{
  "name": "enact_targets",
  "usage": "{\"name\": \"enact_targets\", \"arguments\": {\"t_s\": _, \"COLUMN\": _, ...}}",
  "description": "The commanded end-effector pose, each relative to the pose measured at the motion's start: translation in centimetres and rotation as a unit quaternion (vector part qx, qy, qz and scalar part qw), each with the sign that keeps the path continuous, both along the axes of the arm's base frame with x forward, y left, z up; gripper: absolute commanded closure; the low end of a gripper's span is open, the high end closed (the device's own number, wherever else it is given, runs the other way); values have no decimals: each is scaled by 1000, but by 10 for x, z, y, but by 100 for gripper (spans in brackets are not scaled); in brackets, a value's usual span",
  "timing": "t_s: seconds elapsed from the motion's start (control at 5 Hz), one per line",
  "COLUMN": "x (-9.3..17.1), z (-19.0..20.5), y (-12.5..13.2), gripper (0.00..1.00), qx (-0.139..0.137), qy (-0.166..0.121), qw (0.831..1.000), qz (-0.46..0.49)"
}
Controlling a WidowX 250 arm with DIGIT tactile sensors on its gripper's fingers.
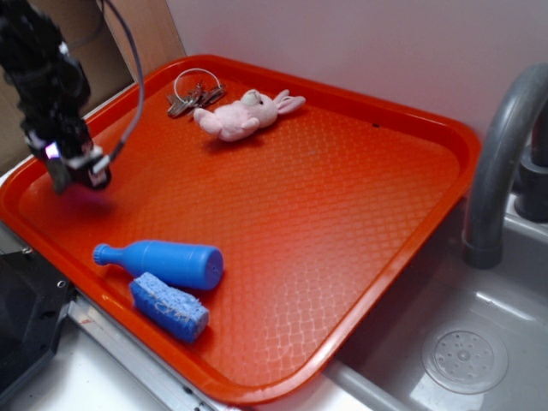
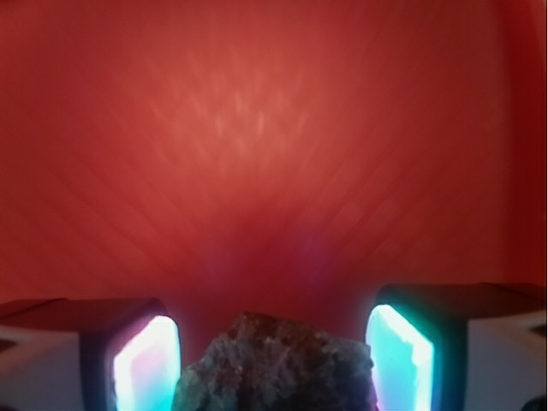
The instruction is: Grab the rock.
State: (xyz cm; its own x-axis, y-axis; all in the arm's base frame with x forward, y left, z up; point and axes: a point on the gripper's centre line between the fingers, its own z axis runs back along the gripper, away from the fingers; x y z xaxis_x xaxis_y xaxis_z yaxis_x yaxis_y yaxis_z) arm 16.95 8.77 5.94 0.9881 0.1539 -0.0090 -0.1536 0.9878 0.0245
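Wrist view: jagged, mottled rock [image 2: 278, 364] sits clenched between the tool's [image 2: 274, 360] glowing pads [image 2: 145, 364].

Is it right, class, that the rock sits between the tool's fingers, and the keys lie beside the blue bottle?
Not quite. The exterior view shows the keys beside the pink bunny, far from the bottle. The rock does sit between the tool's fingers.
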Motion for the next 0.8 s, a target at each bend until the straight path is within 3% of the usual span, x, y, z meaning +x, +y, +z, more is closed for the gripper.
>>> {"name": "enact_targets", "arguments": {"t_s": 0.0, "x": 38, "z": 101, "y": -41, "gripper": 100, "qx": 35, "qy": -95, "qw": 995, "qz": -10}}
{"name": "enact_targets", "arguments": {"t_s": 0.2, "x": 38, "z": 149, "y": -86, "gripper": 100, "qx": 1, "qy": -151, "qw": 987, "qz": -52}}
{"name": "enact_targets", "arguments": {"t_s": 0.4, "x": 35, "z": 164, "y": -114, "gripper": 100, "qx": -16, "qy": -159, "qw": 982, "qz": -96}}
{"name": "enact_targets", "arguments": {"t_s": 0.6, "x": 40, "z": 147, "y": -113, "gripper": 100, "qx": -3, "qy": -135, "qw": 984, "qz": -115}}
